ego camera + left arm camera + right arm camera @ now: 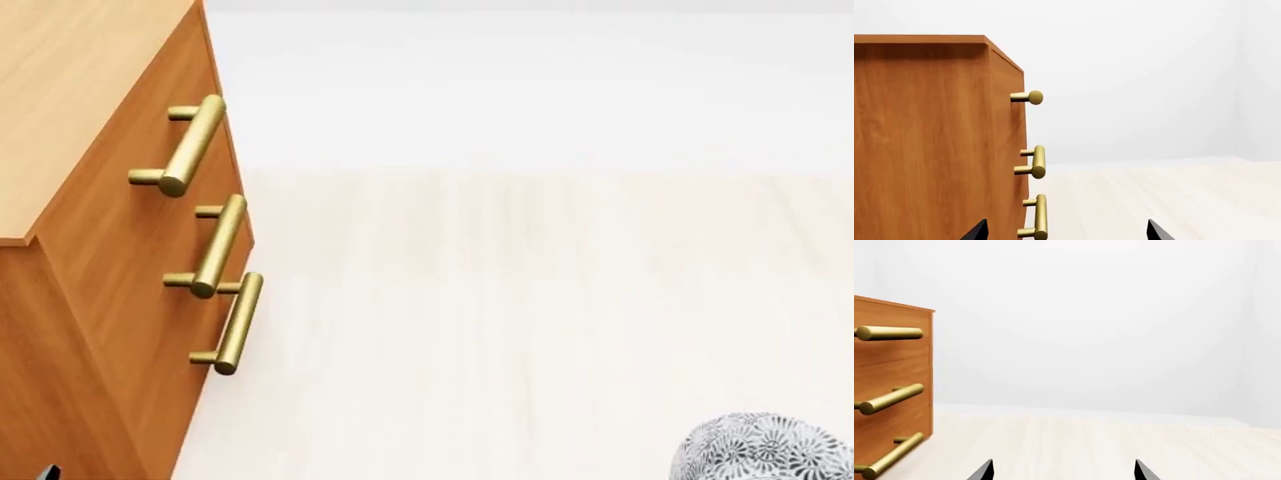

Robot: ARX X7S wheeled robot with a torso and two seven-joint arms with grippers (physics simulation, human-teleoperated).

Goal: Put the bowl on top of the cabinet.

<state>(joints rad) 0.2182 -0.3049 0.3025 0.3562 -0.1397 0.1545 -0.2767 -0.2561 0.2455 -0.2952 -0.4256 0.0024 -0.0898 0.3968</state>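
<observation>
The bowl (767, 448), white with a dense dark grey floral pattern, sits on the pale floor at the lower right corner of the head view, cut off by the frame edge. The orange-brown cabinet (114, 260) stands at the left, its lighter wood top (67, 90) bare. My left gripper (1067, 232) is open beside the cabinet's (921, 140) front corner, with only floor and the lowest brass handle (1037, 217) between its fingertips. My right gripper (1064, 472) is open over bare floor, the cabinet (894, 365) off to its side. Neither wrist view shows the bowl.
Three brass bar handles (187, 145) stick out from the cabinet's drawer fronts. Pale wood floor (534, 300) stretches from the cabinet to a white wall (1087, 330) behind. A dark sliver of my left arm (48, 472) shows at the head view's bottom left.
</observation>
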